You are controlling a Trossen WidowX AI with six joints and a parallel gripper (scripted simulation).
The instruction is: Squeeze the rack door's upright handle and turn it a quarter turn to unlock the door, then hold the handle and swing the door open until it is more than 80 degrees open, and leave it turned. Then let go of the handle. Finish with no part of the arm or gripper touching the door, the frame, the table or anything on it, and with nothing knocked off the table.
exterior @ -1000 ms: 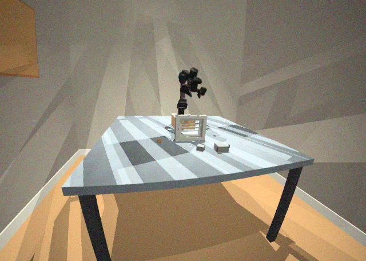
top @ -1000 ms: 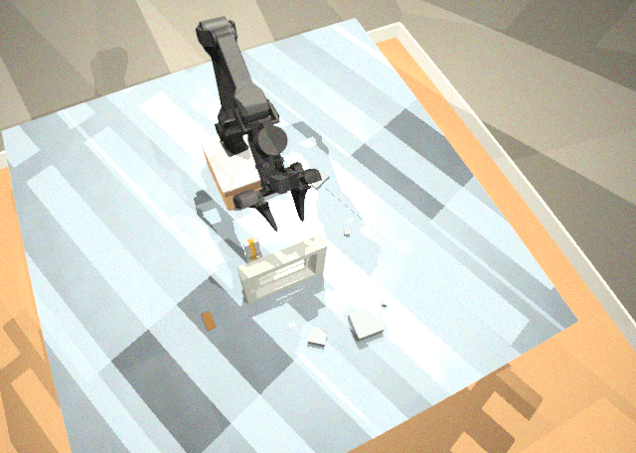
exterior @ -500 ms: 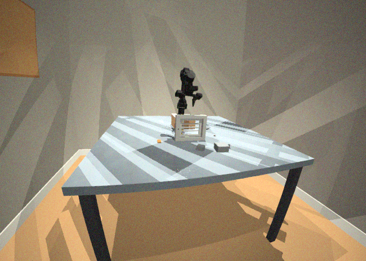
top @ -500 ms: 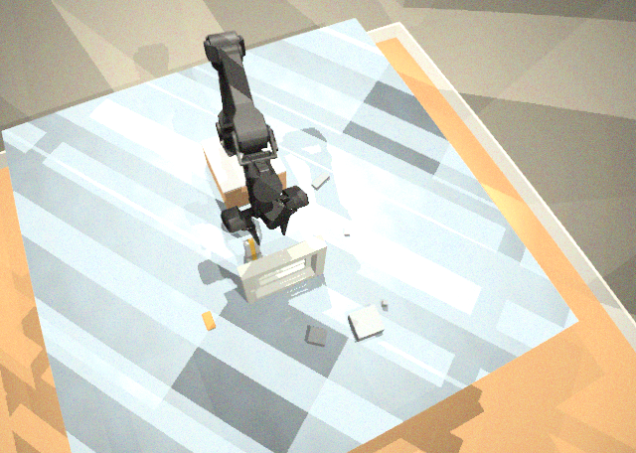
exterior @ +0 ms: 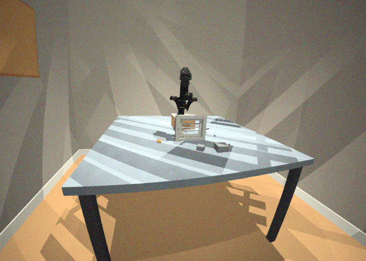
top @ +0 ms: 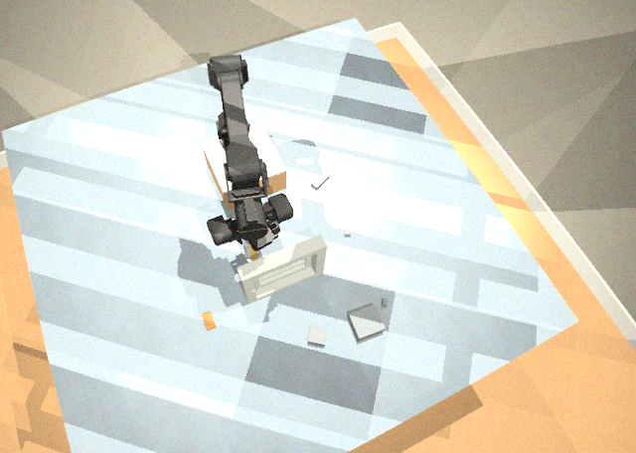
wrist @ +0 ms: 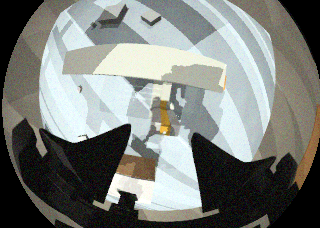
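The off-white rack frame [top: 308, 246] [exterior: 178, 131] [wrist: 135, 59] stands upright on the table [top: 128, 340] [exterior: 132, 163]. The slatted door [top: 281, 275] appears closed within it. The yellow-orange handle [top: 253, 253] [wrist: 164, 117] is on the arm's side of the frame, near one end. My gripper [wrist: 162, 132] [exterior: 184, 111] is open and points down above the handle. In the wrist view the handle lies between the two fingertips, below them, with nothing held. In the top view the wrist hides the fingertips. Whether a finger touches the frame cannot be told.
A grey box [top: 366, 325] [exterior: 221, 146] and a small grey block [top: 316, 335] [exterior: 201, 147] lie beyond the frame. An orange block [top: 208, 320] [exterior: 159, 141] lies to one side. A flat white piece [top: 320, 182] lies near the orange-sided box [top: 276, 182] under the arm.
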